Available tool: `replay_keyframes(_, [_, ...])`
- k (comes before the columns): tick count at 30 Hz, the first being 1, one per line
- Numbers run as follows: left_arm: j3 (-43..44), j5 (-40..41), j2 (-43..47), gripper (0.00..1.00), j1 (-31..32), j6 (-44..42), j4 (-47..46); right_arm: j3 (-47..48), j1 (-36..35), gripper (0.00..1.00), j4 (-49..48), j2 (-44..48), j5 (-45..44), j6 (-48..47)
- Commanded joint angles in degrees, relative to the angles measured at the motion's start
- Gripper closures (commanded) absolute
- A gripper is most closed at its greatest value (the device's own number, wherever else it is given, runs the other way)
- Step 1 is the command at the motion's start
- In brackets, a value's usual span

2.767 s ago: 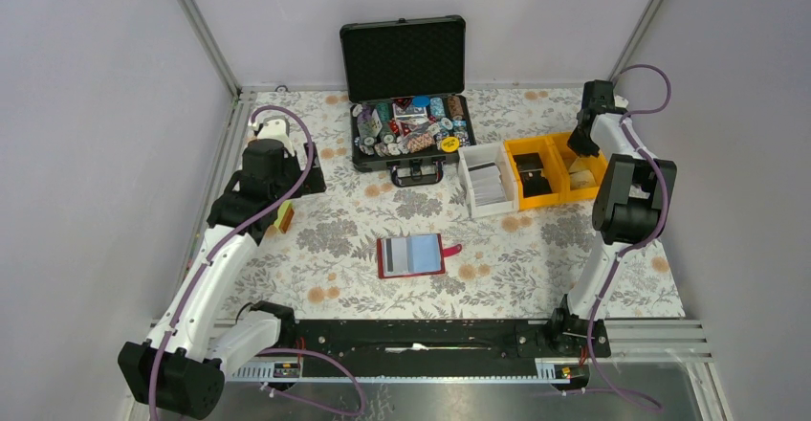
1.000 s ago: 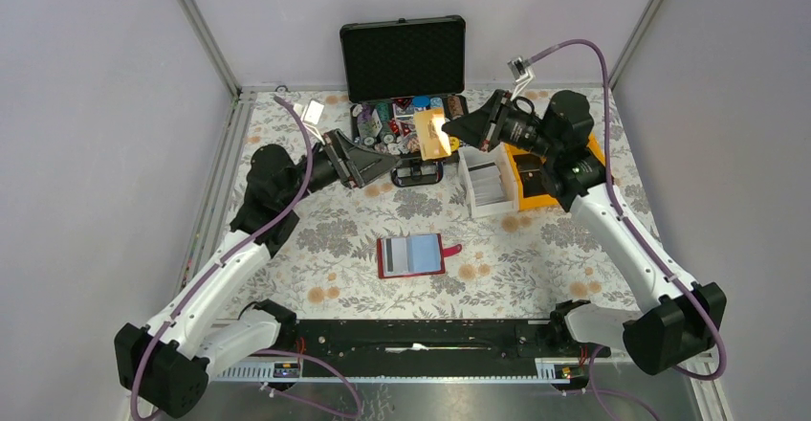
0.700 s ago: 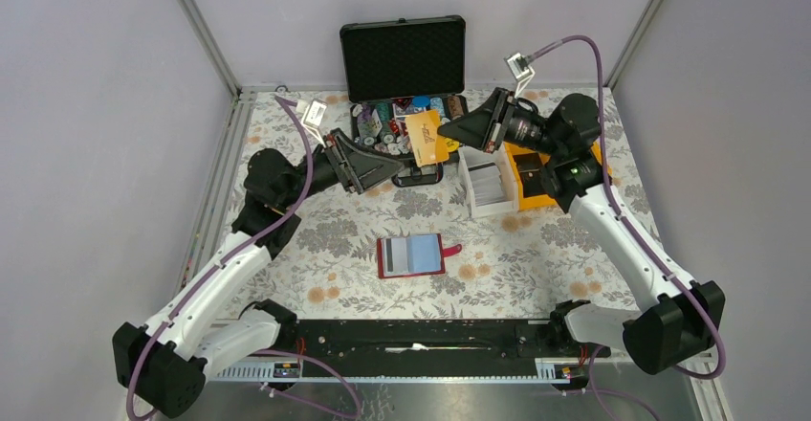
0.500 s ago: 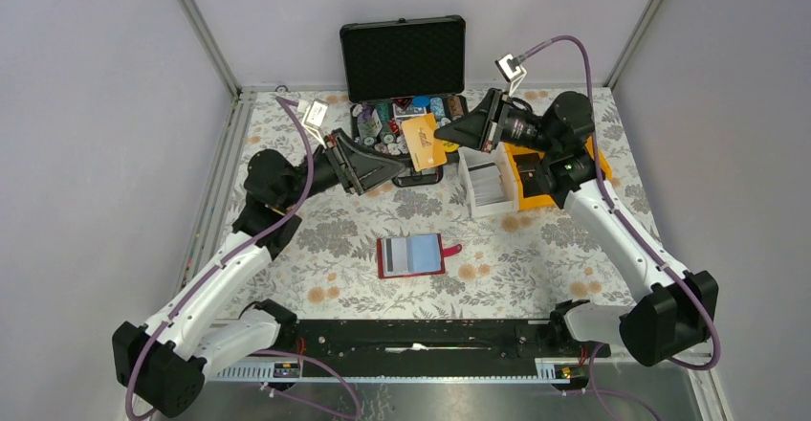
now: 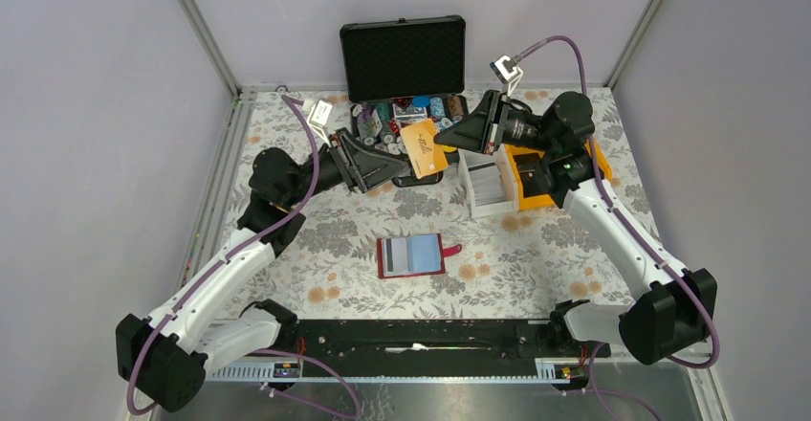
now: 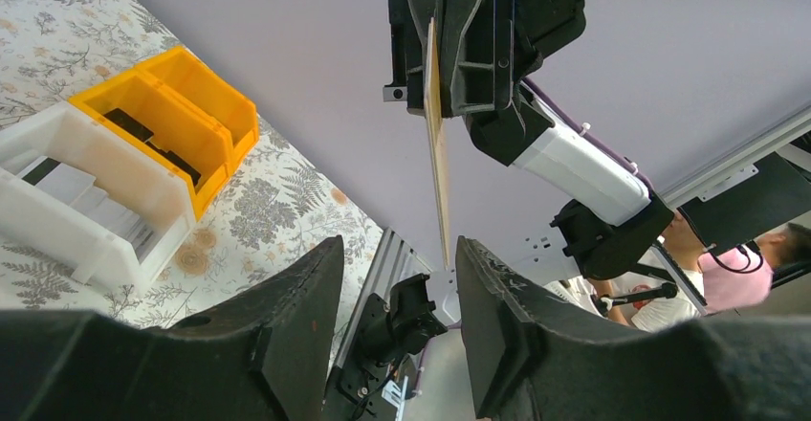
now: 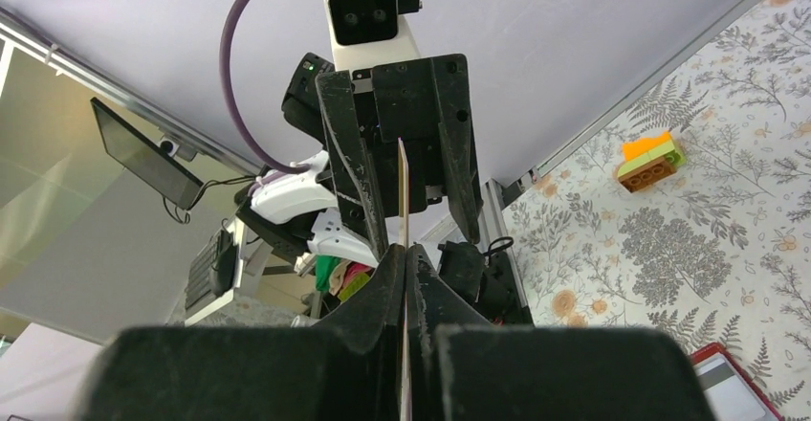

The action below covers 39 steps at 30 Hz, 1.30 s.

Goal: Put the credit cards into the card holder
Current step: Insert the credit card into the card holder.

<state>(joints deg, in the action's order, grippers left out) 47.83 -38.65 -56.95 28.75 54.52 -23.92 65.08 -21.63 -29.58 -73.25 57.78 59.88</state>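
Note:
A tan-gold credit card (image 5: pixel 424 148) hangs in the air in front of the black case, and my right gripper (image 5: pixel 443 139) is shut on its right end. In the right wrist view the card (image 7: pixel 402 191) shows edge-on, pinched between the fingers (image 7: pixel 435 344). My left gripper (image 5: pixel 405 159) faces it from the left, open. Its fingers (image 6: pixel 512 325) stand on either side of the card's free end (image 6: pixel 442 210) with gaps on both sides. The dark red card holder (image 5: pixel 413 255) lies open on the table, with pale blue and grey cards in its slots.
An open black case (image 5: pixel 404 105) full of poker chips stands at the back. A white bin (image 5: pixel 471 189) holding cards and two yellow bins (image 5: pixel 553 144) sit to its right. A small orange and green brick (image 7: pixel 648 165) lies on the floral mat.
The right arm has carried the gold card left and up to the left gripper. The left gripper's jaws have narrowed around the card's free end.

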Motion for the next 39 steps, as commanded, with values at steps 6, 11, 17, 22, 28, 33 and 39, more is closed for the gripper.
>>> replay_keyframes(6, [0.35,-0.30,0.48,0.52,0.65,0.22,-4.16,0.15,-0.44,1.00,-2.59,-0.01,2.42,1.00])
replay_keyframes(11, [0.33,-0.04,0.10,0.53,0.77,0.56,-4.58,0.22,-0.82,1.00,-2.16,0.20,2.64,0.77])
replay_keyframes(17, [0.34,0.07,-0.17,0.54,0.87,0.79,-5.12,0.31,-0.87,1.00,-1.45,0.33,2.94,0.16])
replay_keyframes(22, [0.42,0.07,-0.44,0.55,0.95,0.95,-5.43,0.14,-1.17,1.00,-1.18,0.29,3.19,0.06])
replay_keyframes(28, [0.34,0.16,-0.92,0.57,1.01,1.18,-5.91,0.22,-1.44,1.00,-1.30,0.22,3.39,0.06])
replay_keyframes(33, [0.03,0.22,-1.22,0.58,1.04,1.27,-6.11,0.07,-1.50,1.00,-2.90,0.05,3.73,1.39])
replay_keyframes(39, [-0.52,-0.17,-1.33,0.58,1.04,1.81,-7.41,0.09,-1.49,1.00,-3.64,0.10,3.84,2.17])
